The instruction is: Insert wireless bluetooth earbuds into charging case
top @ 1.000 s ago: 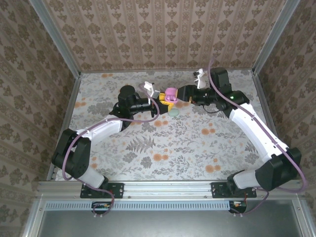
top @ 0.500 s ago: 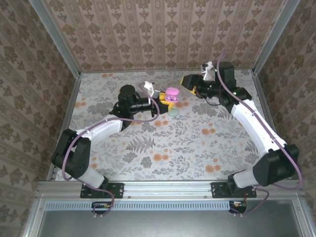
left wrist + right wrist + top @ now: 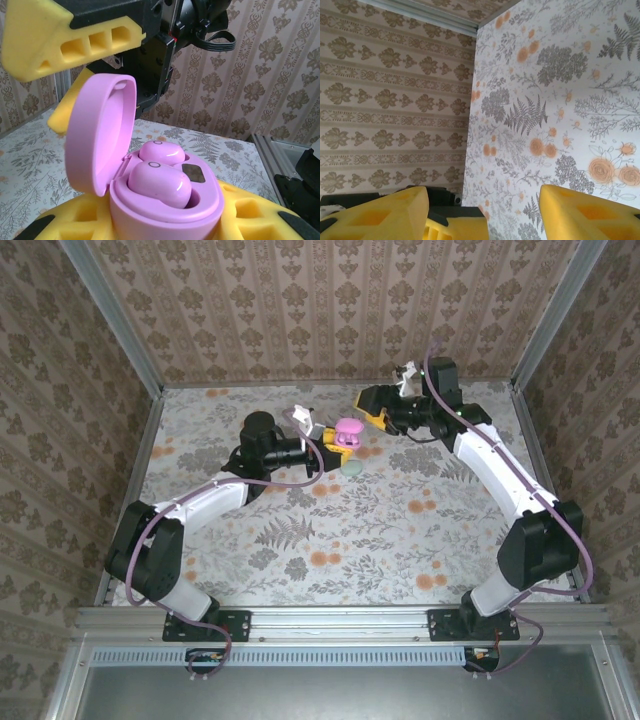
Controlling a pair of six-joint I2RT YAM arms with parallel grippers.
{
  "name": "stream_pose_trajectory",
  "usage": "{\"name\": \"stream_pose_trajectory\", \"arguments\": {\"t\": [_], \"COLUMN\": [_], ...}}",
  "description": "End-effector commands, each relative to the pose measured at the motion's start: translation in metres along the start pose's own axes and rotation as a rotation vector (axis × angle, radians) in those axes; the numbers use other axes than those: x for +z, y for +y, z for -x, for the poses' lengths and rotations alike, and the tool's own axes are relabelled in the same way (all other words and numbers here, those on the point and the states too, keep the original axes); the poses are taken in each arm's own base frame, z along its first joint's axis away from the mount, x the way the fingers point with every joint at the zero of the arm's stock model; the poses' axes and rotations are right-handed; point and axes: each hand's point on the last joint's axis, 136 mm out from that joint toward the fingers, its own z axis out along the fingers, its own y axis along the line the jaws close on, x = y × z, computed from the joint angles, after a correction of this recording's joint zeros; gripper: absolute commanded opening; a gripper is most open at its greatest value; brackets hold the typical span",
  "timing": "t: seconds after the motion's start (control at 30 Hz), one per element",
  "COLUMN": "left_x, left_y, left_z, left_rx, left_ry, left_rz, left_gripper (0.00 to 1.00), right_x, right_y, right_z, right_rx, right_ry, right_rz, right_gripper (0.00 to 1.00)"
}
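Smooth, glossy pink plastic charging case

The base of the charging case runs off the bottom edge between the fingers of the left gripper. The rear earbud hides partly behind the front earbud. A pale-green object just beside that gripper is too small to identify.

Desk: pale floral surface, grey ferns, orange blossoms.
Walls: brown damask wallpaper on three sides.
Rail: aluminium, along the desk's near edge.
Post: aluminium, left back corner.
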Motion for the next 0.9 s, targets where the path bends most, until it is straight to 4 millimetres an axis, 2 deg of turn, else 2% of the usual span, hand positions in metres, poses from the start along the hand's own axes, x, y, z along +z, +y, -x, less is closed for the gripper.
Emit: {"name": "stream_pose_trajectory", "arguments": {"t": [0.0, 0.2, 0.63, 0.87], "left_x": [-0.001, 0.001, 0.001, 0.001], "left_y": [-0.011, -0.008, -0.007, -0.005], "left_z": [0.026, 0.026, 0.026, 0.026], "left_rx": [0.074, 0.071, 0.071, 0.064], "left_ry": [-0.038, -0.038, -0.039, -0.041], "left_rz": [-0.017, -0.015, -0.005, 0.003], "left_gripper": [0.30, 0.30, 0.30, 0.30], "right_x": [0.000, -0.002, -0.001, -0.010], "right_y": [0.011, 0.006, 0.018, 0.018], "right_z": [-0.010, -0.016, -0.032, -0.042], "right_rx": [-0.023, -0.058, -0.094, -0.100], "right_ry": [0.057, 0.053, 0.104, 0.110], "right_rz": [0.024, -0.004, 0.049, 0.058], "right_gripper": [0.62, 0.61, 0.59, 0.59]}}
